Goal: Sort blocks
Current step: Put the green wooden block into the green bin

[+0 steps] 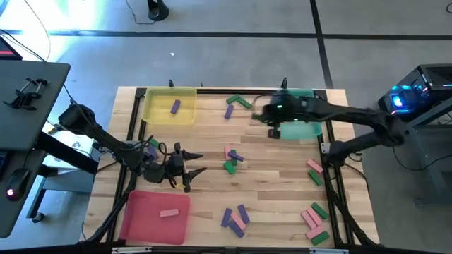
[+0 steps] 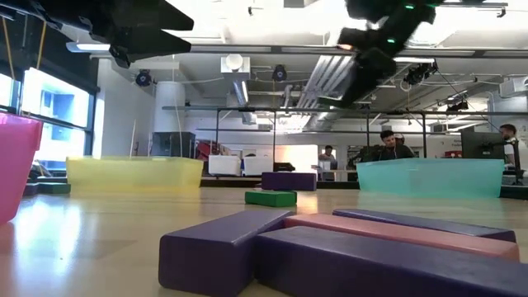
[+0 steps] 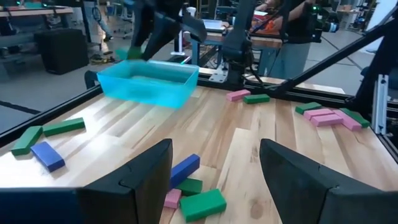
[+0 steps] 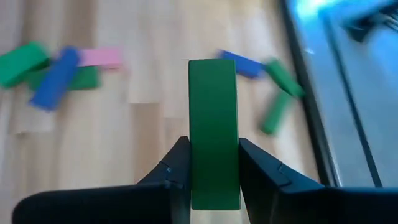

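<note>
Right gripper (image 4: 213,177): clenched on one green block (image 4: 213,130), held upright between the jaws, just left of the teal tray (image 1: 300,127) at the far right of the counter (image 1: 275,190).

Left gripper (image 1: 189,169): released, jaws spread, empty, raised over the counter's left half beside a small cluster of green, pink and purple blocks (image 1: 232,159) at centre.

Other blocks: one purple in the yellow tray (image 1: 169,106), far left; one pink in the red tray (image 1: 157,215), near left; loose groups at far centre, near centre and along the right edge.

Risk, as judged: the green block sits gripped at its upper end only; released from height or off-centre, it could strike the teal tray's rim and bounce onto the counter.

Clearance: a black frame rails the counter's edges. The right arm crosses the far right corner. Open wood lies between the central cluster and the near groups, well apart from both arms.
</note>
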`<state>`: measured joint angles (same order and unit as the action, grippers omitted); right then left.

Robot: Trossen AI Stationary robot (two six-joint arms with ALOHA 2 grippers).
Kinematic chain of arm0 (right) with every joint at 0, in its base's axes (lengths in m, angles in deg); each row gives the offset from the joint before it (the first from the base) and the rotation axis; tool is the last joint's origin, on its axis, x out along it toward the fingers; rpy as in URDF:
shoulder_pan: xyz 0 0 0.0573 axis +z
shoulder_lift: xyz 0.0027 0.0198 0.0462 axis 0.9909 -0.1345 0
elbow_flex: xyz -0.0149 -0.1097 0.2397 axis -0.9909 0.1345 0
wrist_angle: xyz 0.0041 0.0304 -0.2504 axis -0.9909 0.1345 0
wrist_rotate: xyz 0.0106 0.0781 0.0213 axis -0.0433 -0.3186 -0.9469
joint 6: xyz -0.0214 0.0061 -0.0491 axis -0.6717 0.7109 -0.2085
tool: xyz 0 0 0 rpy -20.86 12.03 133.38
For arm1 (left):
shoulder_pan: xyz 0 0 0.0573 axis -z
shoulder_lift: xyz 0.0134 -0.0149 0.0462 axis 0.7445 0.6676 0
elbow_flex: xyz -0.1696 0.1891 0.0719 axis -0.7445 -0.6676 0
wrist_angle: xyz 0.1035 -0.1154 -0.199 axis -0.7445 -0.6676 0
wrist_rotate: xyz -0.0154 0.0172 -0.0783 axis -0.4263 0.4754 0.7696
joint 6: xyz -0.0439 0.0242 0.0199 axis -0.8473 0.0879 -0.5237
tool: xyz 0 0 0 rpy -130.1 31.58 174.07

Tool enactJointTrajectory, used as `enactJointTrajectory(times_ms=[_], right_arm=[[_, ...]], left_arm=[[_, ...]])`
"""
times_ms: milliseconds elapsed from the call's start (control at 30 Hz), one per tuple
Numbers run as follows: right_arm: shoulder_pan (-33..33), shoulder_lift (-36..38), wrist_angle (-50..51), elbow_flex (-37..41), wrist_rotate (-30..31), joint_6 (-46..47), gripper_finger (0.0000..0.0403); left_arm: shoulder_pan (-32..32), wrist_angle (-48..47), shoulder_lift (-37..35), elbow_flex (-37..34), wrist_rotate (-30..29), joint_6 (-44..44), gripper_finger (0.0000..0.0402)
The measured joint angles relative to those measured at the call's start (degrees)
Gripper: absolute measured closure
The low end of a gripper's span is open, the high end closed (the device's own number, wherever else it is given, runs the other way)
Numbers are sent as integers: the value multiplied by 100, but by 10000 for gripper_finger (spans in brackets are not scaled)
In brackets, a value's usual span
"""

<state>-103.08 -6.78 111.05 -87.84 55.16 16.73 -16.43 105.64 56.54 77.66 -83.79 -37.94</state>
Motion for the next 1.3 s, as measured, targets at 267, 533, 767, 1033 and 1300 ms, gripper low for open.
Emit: enactJointTrajectory(times_ms=[267, 533, 767, 1033, 1300], right_arm=[[-1679, 1162, 455, 904, 691, 1620, 328], [-3247, 435, 580, 1032, 398, 2499, 328], [-3508, -822, 583, 1032, 337, 2619, 328], [-3454, -1404, 480, 1032, 763, 2661, 315], [-3451, -1401, 483, 1030, 769, 2672, 293]], left_arm=[[-163, 302, -2, 0, -185, 211, 172], [-400, 348, -2, 0, -111, 258, 172], [-376, 341, -2, 0, -98, 158, 172], [-378, 339, -2, 0, -98, 61, 172], [-378, 339, -2, 0, -95, 55, 172]])
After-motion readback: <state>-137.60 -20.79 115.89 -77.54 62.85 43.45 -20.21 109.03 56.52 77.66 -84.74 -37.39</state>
